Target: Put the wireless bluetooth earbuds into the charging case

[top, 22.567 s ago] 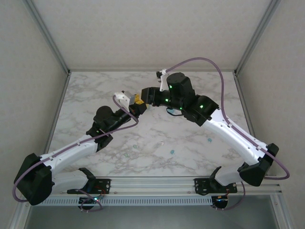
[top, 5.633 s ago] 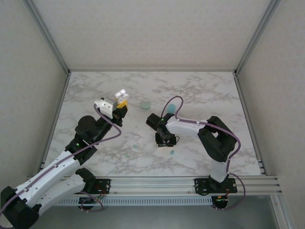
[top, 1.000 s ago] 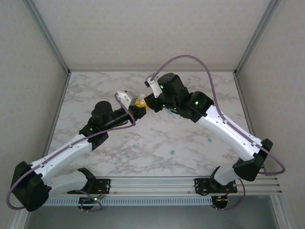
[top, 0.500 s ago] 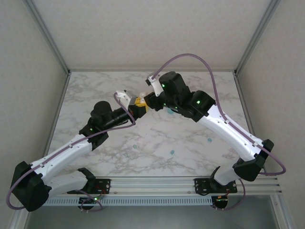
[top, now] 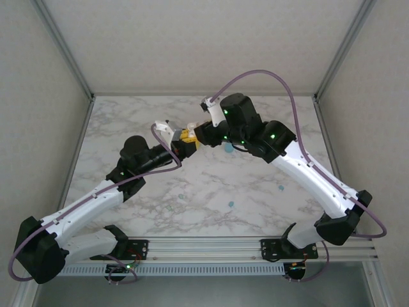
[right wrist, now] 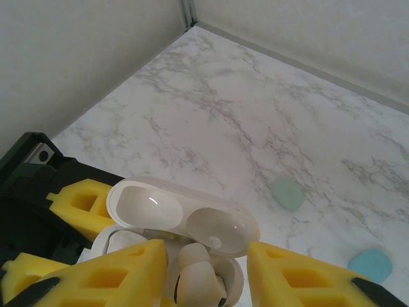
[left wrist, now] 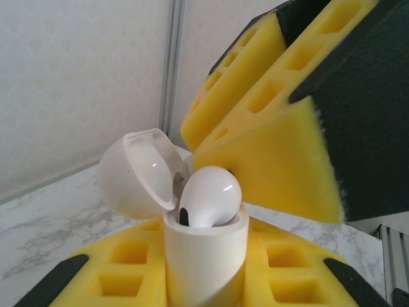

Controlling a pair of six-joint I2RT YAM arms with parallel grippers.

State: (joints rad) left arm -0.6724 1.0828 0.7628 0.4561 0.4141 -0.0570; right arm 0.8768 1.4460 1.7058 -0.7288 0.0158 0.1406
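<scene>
Robotics lab test cell: a marble-patterned table (top: pixel 211 185) boxed in by white panels (top: pixel 204 45) and aluminium posts (top: pixel 64 48), two robot arms (top: pixel 96 201) bolted to a rail (top: pixel 211 246) at 6 o'clock

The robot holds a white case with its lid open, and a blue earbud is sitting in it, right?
Not quite. The earbud sitting in the case is white, not blue. The left wrist view shows it plainly. The rest is right: the robot holds a white case and its lid is open.
</scene>
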